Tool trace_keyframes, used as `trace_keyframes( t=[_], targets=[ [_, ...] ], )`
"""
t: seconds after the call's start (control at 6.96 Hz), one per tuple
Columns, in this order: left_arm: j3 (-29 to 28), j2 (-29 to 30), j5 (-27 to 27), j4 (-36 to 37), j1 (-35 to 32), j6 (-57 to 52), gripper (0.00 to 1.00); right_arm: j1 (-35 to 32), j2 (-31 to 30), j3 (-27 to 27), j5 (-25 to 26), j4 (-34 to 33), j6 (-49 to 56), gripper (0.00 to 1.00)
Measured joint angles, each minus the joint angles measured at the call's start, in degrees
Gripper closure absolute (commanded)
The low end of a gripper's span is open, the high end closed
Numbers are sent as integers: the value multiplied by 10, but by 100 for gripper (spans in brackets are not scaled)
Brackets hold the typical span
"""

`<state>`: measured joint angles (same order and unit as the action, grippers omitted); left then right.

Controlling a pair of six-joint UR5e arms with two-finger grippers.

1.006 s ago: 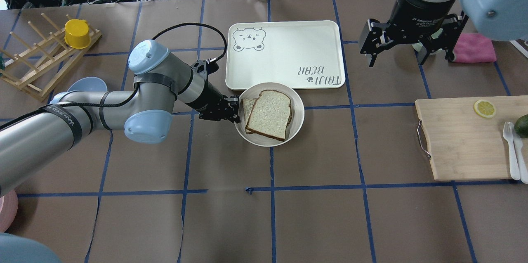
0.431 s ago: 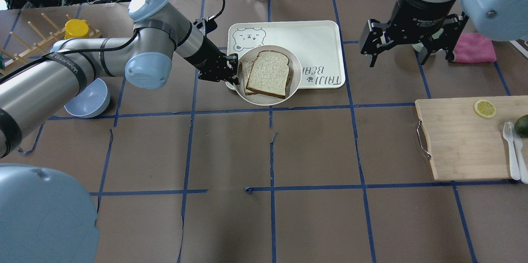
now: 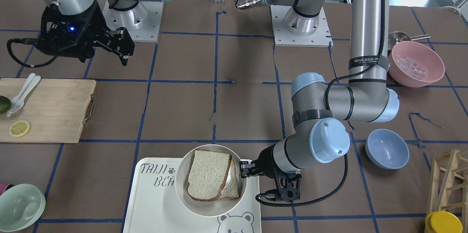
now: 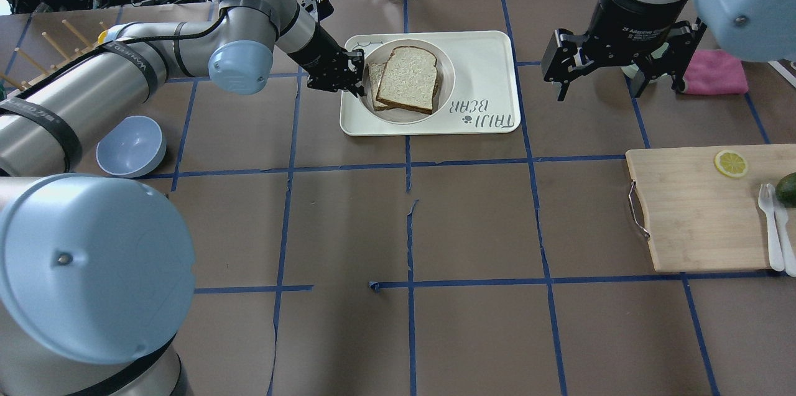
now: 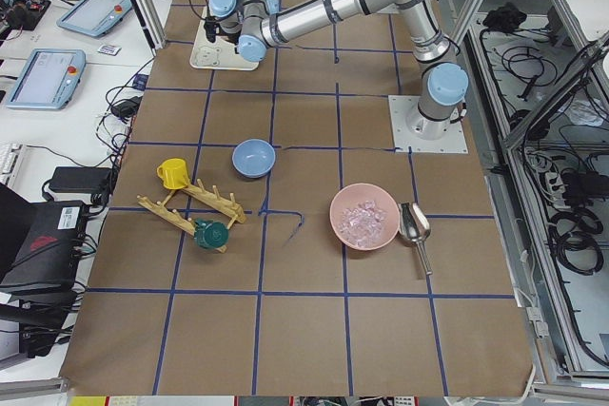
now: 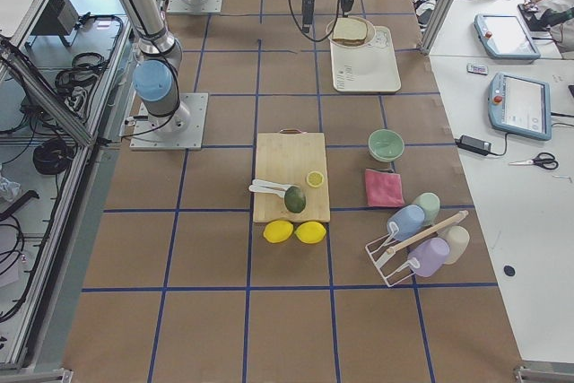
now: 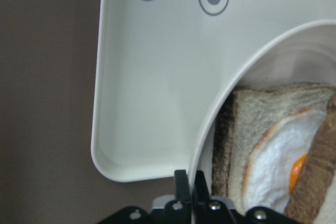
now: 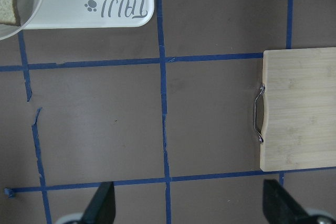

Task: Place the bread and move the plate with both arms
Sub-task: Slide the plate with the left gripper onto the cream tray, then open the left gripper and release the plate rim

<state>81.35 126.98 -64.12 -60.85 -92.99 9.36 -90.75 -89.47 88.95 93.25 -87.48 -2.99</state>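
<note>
Overhead exterior view, left gripper point(image 4: 359, 78) clamped on the left rim of the plate point(image 4: 446, 61), bread point(image 4: 407, 79) lying in it atop an egg-topped slice point(image 7: 273, 156), plate over the cream tray point(image 4: 485, 54) printed "TAIJI BEAR", right gripper point(image 4: 619, 80) spread wide, well right.

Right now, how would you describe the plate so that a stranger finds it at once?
Find the large cream tray printed TAIJI BEAR at the table's far middle. The plate is over its bear-face end, its rim pinched by the left gripper. Unlike the deep blue bowl, it is shallow, cream-white and carries stacked bread.
</note>
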Motion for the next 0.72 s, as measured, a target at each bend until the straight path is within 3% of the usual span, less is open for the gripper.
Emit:
trace_keyframes(
  t=[0.29, 0.72],
  targets=[
    [-54, 48, -1, 0, -9, 12, 100, 0, 0, 0, 0, 0, 0, 0],
    [-76, 76, -2, 4, -16, 18, 100, 0, 1, 0, 1, -3, 1, 0]
  ],
)
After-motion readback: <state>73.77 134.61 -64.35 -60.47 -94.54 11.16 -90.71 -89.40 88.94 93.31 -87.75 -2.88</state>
